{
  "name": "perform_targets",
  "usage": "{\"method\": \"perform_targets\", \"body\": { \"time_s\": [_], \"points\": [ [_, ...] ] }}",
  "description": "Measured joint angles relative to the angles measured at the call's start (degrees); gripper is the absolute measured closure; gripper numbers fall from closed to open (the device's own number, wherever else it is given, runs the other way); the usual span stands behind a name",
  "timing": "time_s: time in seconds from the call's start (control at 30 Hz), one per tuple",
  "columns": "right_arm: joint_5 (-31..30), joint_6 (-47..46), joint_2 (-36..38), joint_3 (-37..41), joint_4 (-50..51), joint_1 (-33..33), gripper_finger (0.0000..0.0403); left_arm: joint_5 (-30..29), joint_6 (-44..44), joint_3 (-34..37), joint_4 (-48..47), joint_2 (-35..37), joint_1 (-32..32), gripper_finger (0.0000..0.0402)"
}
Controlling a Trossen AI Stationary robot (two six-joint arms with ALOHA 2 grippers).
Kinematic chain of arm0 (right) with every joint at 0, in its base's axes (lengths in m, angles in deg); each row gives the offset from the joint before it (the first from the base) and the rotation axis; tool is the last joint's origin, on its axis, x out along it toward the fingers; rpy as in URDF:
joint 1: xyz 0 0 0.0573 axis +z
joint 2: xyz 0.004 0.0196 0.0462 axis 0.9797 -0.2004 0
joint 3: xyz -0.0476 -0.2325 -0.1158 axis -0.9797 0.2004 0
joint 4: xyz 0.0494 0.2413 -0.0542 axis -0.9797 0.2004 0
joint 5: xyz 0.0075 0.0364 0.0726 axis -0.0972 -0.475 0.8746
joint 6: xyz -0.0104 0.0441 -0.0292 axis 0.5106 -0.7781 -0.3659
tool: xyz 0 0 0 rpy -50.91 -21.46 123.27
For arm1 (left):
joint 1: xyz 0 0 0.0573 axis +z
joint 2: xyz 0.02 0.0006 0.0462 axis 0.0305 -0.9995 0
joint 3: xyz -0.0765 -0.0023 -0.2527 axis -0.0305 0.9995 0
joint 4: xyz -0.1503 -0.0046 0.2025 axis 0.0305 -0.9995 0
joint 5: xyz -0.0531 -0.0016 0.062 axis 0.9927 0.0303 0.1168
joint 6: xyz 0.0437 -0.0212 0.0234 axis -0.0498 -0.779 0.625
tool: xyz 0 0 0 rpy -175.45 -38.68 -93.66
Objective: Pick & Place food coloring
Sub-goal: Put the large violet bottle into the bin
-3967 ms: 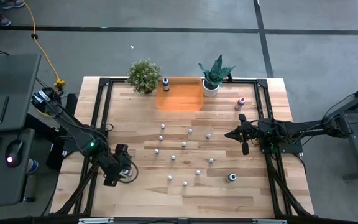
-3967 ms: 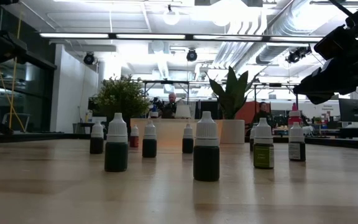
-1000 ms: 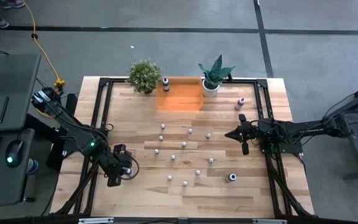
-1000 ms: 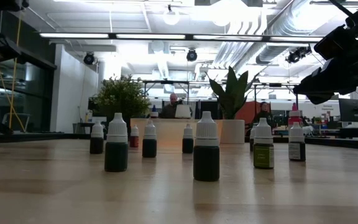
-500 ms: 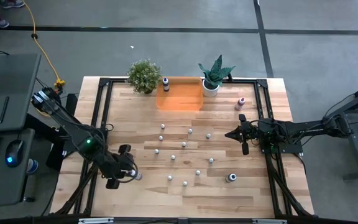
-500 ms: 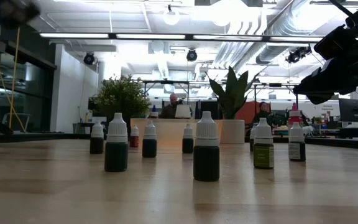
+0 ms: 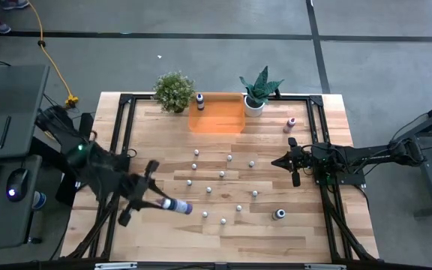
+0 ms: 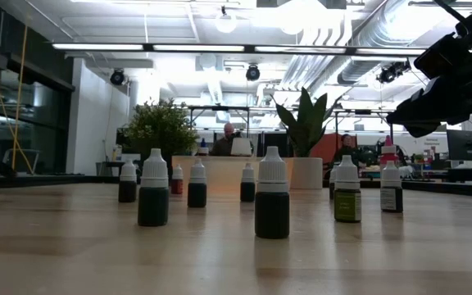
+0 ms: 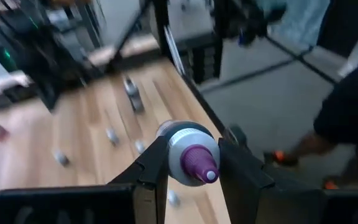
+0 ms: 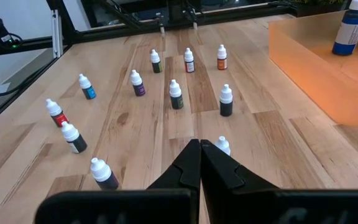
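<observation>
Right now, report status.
Left gripper shut on purple-capped bottle, carried over table. Right gripper shut, idle. Orange tray unobstructed.

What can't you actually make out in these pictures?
- Bottle in the left gripper: the left wrist view is blurred and the fingers cover its sides, so any label is unreadable.
- Small bottles on the table: too tiny in the high view to tell colours.
- Right gripper: hides most of one bottle in the right wrist view.
- Orange tray: low view, behind bottles.

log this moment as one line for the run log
left gripper: shut on purple-capped bottle, above table | right gripper: shut, idle at right edge | tray: one bottle inside
</observation>
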Motion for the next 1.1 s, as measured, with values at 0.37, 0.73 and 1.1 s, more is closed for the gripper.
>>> {"method": "perform_targets", "body": {
  "time_s": [0.37, 0.73, 1.1],
  "points": [
    [0.0, 0.0, 0.0, 0.0, 0.0, 0.0, 0.0402, 13.4, 12.9, -5.9, 13.8, -1.0, 15.8, 0.0303],
    [0.0, 0.0, 0.0, 0.0, -0.4, 0.0, 0.0402, 33.2, 11.0, -6.0, 26.7, -6.6, 30.5, 0.0303],
    [0.0, 0.0, 0.0, 0.0, -0.1, 0.0, 0.0402, 30.0, 9.0, -5.9, 35.3, -13.5, 37.5, 0.0303]
  ]
}}
